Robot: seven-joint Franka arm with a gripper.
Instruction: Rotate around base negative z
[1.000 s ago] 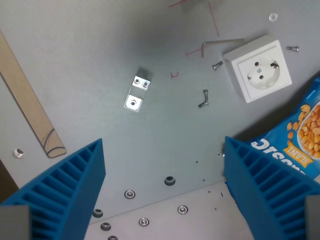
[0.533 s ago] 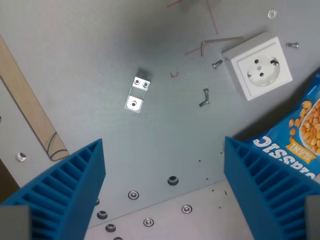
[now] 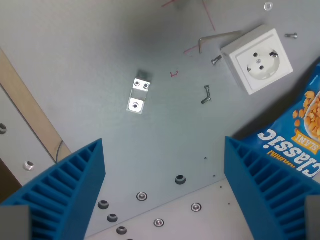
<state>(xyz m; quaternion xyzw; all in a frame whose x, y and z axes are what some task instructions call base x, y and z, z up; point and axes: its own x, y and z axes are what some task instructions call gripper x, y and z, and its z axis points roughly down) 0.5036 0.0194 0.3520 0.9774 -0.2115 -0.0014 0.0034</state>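
Observation:
My gripper (image 3: 165, 192) hangs open above a grey metal table (image 3: 100, 60), with nothing between its fingers. Its two blue ribbed fingers (image 3: 65, 195) fill the lower left and lower right corners of the wrist view. A small shiny metal bracket (image 3: 138, 95) with screw holes lies on the table above the gap, well clear of both fingers. A white wall socket (image 3: 257, 59) sits at the wrist view's upper right.
A blue peanut bag (image 3: 300, 135) lies at the right edge, by the right finger. A wooden stick (image 3: 30, 112) runs along the left. An Allen key (image 3: 215, 39) and small screws (image 3: 206, 95) lie near the socket. Bolt holes (image 3: 142, 196) line the plate edge below.
The whole scene has turned and slid in the picture, so the camera has rotated: the socket rose toward the top, the stick and bolt holes shifted right. The fingers stay open.

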